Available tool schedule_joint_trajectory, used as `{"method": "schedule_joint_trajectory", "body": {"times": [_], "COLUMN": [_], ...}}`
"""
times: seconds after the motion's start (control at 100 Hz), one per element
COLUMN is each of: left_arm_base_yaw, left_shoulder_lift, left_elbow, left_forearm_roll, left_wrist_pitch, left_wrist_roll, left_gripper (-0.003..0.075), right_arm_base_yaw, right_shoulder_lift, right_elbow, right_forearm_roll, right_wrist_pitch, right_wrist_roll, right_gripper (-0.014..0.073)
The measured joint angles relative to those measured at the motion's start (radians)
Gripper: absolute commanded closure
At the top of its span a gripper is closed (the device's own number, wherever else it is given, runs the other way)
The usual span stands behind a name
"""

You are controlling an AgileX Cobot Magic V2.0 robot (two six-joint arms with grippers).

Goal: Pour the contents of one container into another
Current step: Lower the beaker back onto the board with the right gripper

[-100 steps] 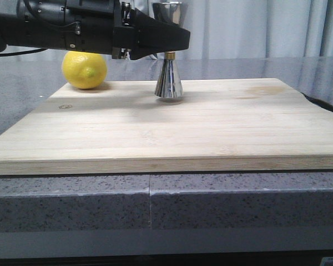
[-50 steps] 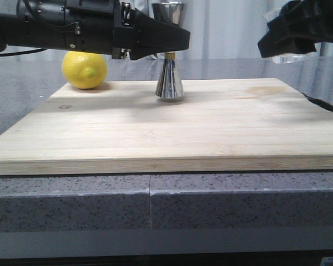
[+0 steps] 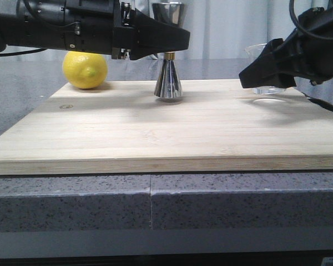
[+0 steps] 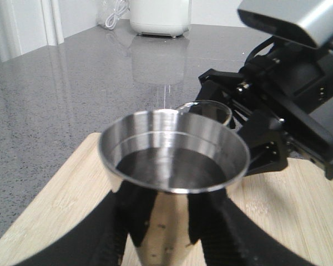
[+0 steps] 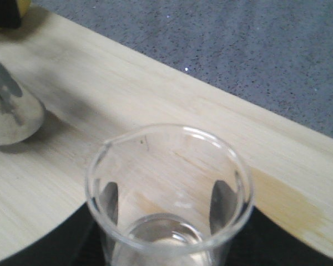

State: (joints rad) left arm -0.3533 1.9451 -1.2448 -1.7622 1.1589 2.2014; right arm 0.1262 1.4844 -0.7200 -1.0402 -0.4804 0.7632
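From the front, the left gripper [image 3: 169, 47] is pinching the steel jigger [image 3: 168, 83] standing on the cutting board [image 3: 155, 133] near a lemon [image 3: 85, 69] — the right gripper [image 3: 261, 75] is holding the glass beaker [image 3: 265, 88] above the board's right side.

Left wrist: fingers [image 4: 213, 221] are flanking the jigger [image 4: 175, 166].

Right wrist: beaker [image 5: 169, 194] upright, pinched — jigger [image 5: 11, 116] well apart.

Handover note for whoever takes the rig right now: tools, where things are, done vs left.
Left tool: shut on the steel jigger, which stands upright on the cutting board near the lemon.
Right tool: shut on the glass beaker, upright, low over the board's right side, apart from the jigger.
Done: both containers are gripped. The jigger's top cup looks dark inside; liquid cannot be confirmed.
Left: bring the beaker to the jigger, tilt, pour; the beaker shows a little clear liquid at the bottom.
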Motion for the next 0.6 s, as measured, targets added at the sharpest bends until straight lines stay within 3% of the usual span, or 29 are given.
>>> {"method": "schedule_joint_trajectory", "body": {"times": [0.21, 0.6], "left_arm_base_yaw": [0.000, 0.000], "left_shoulder_lift": [0.000, 0.000], "left_elbow": [0.000, 0.000], "left_forearm_roll": [0.000, 0.000], "left_wrist_pitch": [0.000, 0.000], "left_wrist_roll": [0.000, 0.000], "left_gripper": [0.0460, 0.0460], "right_arm_base_yaw": [-0.068, -0.109], "right_shoulder_lift": [0.085, 0.198], "right_elbow": [-0.004, -0.010], "right_forearm_roll": [0.036, 0.153], "right_wrist_pitch": [-0.177, -0.321], "right_wrist_roll": [-0.087, -0.284], "right_gripper": [0.0313, 0.0312]}}
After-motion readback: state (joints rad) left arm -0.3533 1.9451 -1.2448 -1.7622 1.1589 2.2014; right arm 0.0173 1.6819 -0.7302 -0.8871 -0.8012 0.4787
